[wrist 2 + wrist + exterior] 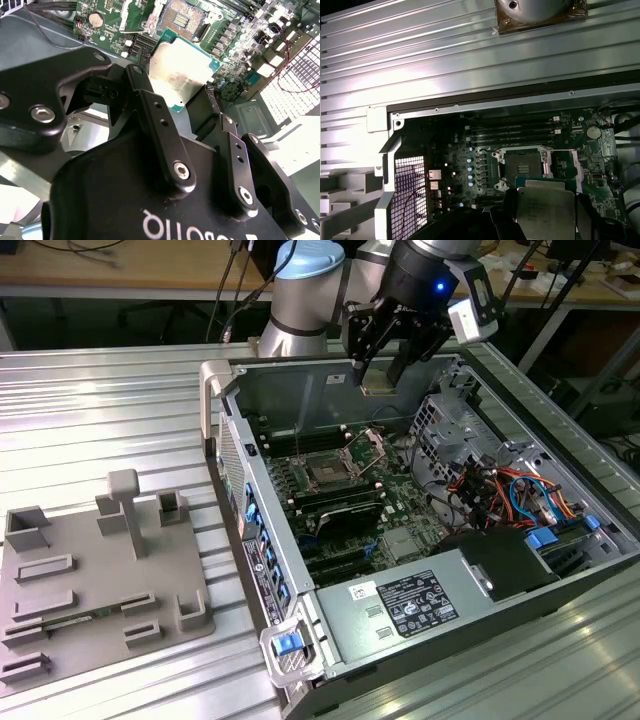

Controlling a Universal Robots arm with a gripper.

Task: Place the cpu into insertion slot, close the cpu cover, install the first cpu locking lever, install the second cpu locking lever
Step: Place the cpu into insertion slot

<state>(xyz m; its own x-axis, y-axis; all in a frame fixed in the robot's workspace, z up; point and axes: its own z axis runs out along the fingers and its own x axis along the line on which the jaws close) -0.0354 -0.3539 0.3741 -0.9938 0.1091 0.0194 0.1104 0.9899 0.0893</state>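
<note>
My gripper (380, 378) hangs over the back part of the open computer case, shut on the cpu (378, 389), a thin square chip with a silver-grey top. In both wrist views the cpu (180, 75) (545, 206) sits between the black fingers (152, 107), held above the green board. The insertion slot (328, 472) (182, 20) (522, 162) lies bare below it, a dark square recess with a silvery rim. The cpu cover (367, 448) stands tilted up beside the slot at its hinge. The chip is apart from the slot, well above it.
A grey power supply box (420, 600) fills the case's near end. A drive cage with orange and blue cables (505, 490) stands at the exterior view's right. Long black memory slots (340, 505) run beside the socket. A grey fixture plate (90, 570) lies on the ribbed metal table (100, 410).
</note>
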